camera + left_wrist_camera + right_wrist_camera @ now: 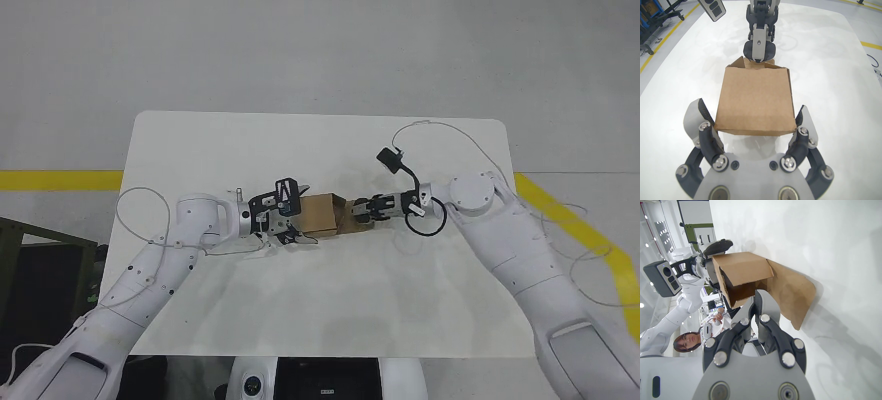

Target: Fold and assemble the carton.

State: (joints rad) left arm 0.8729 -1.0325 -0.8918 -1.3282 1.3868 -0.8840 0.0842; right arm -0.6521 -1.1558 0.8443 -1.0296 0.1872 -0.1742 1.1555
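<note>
Spread open across the squared-up carton (755, 98) is the left end effector (752, 106); the right end effector (755, 294), pinched shut, is set at flaps (791, 294) left unfolded.

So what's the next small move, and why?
Probably the shut right gripper should nudge inward, tucking the small flap at its tip: the carton, braced in the left gripper, is open at that end, its large flap sticking out above the table.
</note>
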